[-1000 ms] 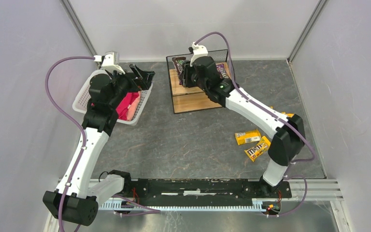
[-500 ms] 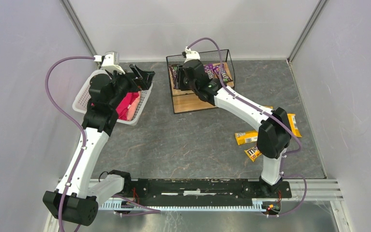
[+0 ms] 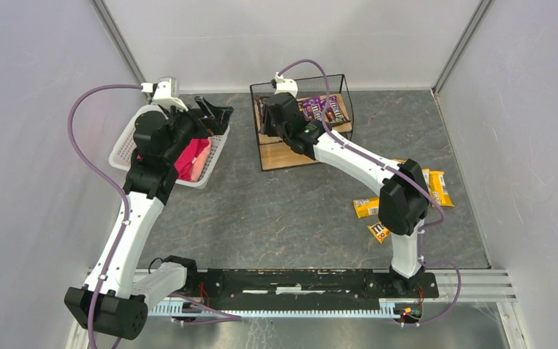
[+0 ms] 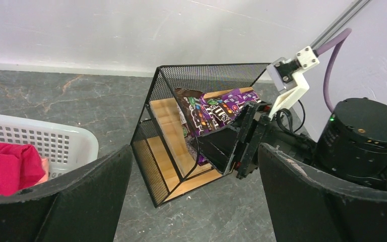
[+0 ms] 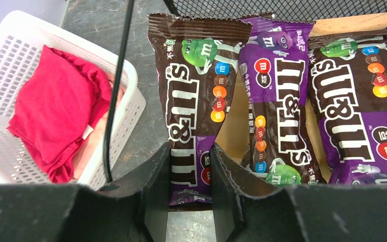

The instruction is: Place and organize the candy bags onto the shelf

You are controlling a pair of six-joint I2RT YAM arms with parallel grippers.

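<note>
The shelf (image 3: pixel 290 156) stands at the back middle, also in the left wrist view (image 4: pixel 156 166). Several purple candy bags (image 3: pixel 323 109) lie side by side on its top board. My right gripper (image 5: pixel 190 171) is shut on the lower end of the leftmost purple bag (image 5: pixel 196 91), which lies at the board's left edge beside two others (image 5: pixel 274 111). In the top view this gripper (image 3: pixel 265 120) is over the shelf's left end. Yellow candy bags (image 3: pixel 369 207) lie on the table at the right. My left gripper (image 4: pixel 194 201) is open and empty, above the table between the basket and the shelf.
A white lattice basket (image 3: pixel 127 145) with a pink-red bundle (image 3: pixel 192 156) stands at the back left, close to the shelf's left side (image 5: pixel 10 60). The shelf's black wire frame (image 5: pixel 118 75) runs beside the held bag. Grey walls enclose the table.
My right gripper has moved down and a little left over the shelf's top board with the purple bag, uncovering more of the bags on the right. The left arm has not moved.
</note>
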